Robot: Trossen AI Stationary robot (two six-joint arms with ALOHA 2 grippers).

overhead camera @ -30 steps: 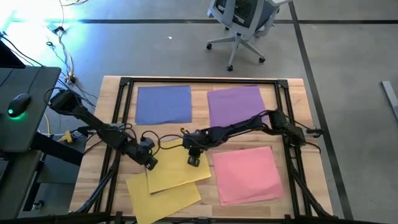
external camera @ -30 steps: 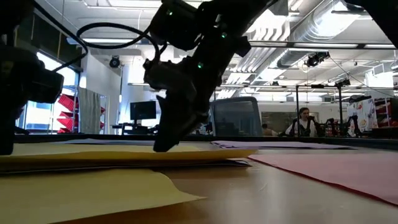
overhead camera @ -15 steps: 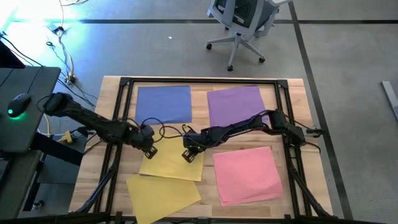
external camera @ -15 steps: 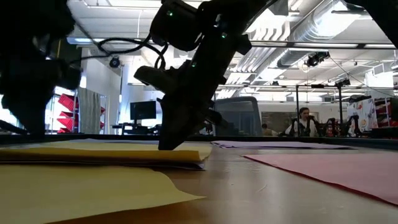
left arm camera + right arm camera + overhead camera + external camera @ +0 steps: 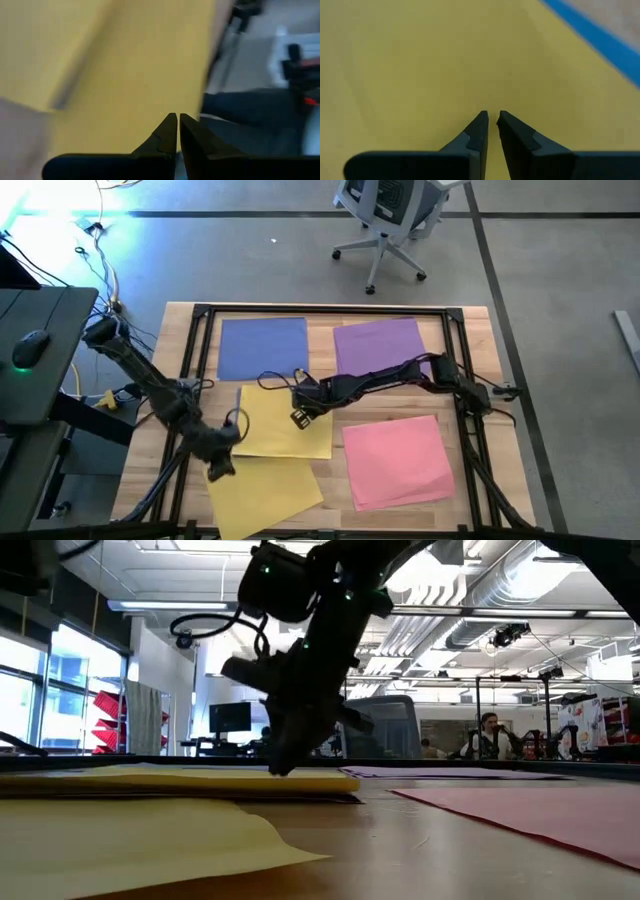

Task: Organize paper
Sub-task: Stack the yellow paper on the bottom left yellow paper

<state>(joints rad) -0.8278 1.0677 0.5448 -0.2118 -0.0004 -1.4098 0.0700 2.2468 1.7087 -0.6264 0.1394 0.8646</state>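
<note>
Yellow paper (image 5: 283, 423) (one sheet) under right end effector (image 5: 298, 417).

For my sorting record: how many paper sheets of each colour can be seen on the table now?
Yellow: 2, upper yellow sheet and lower yellow sheet
Blue: 2, blue sheet and one mostly hidden under the upper yellow sheet
Purple: 1, purple sheet
Pink: 1, pink sheet
Total: 6 visible sheets

Two slim, dark, matte, jointed arms, each trailing thin black cable in loose loops. Left tool (image 5: 220, 466) and right tool (image 5: 299, 418): small blocky black heads. Up close, paired black fingers (image 5: 479, 131) tapering to wedge-shaped tips, stepped along the inner edges, each rising from its own broad black base. Same build on the left fingers (image 5: 167, 131).
</note>
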